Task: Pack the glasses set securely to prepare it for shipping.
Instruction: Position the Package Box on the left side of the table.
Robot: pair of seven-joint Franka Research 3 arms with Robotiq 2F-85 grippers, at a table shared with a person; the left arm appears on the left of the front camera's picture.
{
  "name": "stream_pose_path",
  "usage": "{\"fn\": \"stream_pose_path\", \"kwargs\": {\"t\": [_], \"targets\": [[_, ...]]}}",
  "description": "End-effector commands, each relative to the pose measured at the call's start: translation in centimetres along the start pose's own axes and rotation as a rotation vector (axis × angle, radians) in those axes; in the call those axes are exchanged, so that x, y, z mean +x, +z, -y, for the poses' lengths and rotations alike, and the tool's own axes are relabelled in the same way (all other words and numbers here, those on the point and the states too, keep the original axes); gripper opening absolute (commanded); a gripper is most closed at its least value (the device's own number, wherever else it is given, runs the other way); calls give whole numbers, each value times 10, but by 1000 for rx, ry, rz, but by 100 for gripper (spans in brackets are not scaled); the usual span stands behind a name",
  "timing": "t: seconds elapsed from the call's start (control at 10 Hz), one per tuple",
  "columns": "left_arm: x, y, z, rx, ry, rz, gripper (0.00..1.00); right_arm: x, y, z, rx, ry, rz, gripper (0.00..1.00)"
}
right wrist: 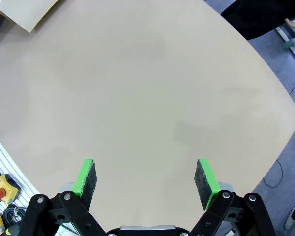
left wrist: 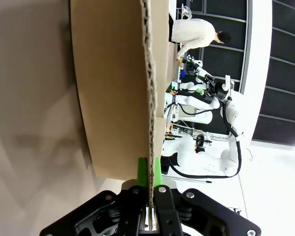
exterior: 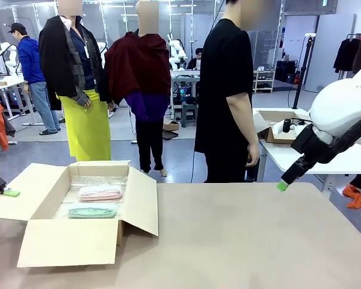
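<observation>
Jaws: left gripper [left wrist: 150,179] clamps box flap [left wrist: 113,88]; tan table [right wrist: 152,93].

The left gripper [left wrist: 149,173], black with green pads, rises from the bottom edge, its two jaws pinched onto the thin corrugated edge of a brown cardboard box flap [left wrist: 113,88]. The flap runs up the middle, beige tabletop [left wrist: 29,123] to one side, white robot arms [left wrist: 201,157] farther off.

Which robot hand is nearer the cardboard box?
Left. The left hand is shut on the cardboard box at its left flap's edge; the right hand hangs open over bare table, far off to the box's right.
</observation>
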State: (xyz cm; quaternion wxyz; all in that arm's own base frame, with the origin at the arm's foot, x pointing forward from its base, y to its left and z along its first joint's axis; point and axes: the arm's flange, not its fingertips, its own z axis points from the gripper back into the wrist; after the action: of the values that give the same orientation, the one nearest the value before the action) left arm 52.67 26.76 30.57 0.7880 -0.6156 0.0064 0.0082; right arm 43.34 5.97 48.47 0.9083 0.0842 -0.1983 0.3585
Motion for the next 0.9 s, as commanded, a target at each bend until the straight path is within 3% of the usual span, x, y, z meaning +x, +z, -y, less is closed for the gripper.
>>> {"fn": "stream_pose_path", "kwargs": {"t": [0.0,0.1,0.2,0.3,0.4,0.5,0.7,0.8], "targets": [[2,0,13,19,15,-29,6,2,1,1,-5,2,-9,100],[1,0,16,26,8,-22,36,2,1,1,-5,2,-9,100],[0,1,18,37,9,-23,51,2,1,1,-5,2,-9,100],[-5,1,23,56,10,-18,80,2,1,1,-5,2,-9,100],[-9,5,29,69,3,-13,95,2,1,1,-5,2,-9,100],[-14,13,35,128,0,17,100,2,1,1,-5,2,-9,100],[-34,38,62,211,-24,98,100,2,1,1,-5,2,-9,100],[-46,49,84,254,-61,138,82,2,1,1,-5,2,-9,100]]}}
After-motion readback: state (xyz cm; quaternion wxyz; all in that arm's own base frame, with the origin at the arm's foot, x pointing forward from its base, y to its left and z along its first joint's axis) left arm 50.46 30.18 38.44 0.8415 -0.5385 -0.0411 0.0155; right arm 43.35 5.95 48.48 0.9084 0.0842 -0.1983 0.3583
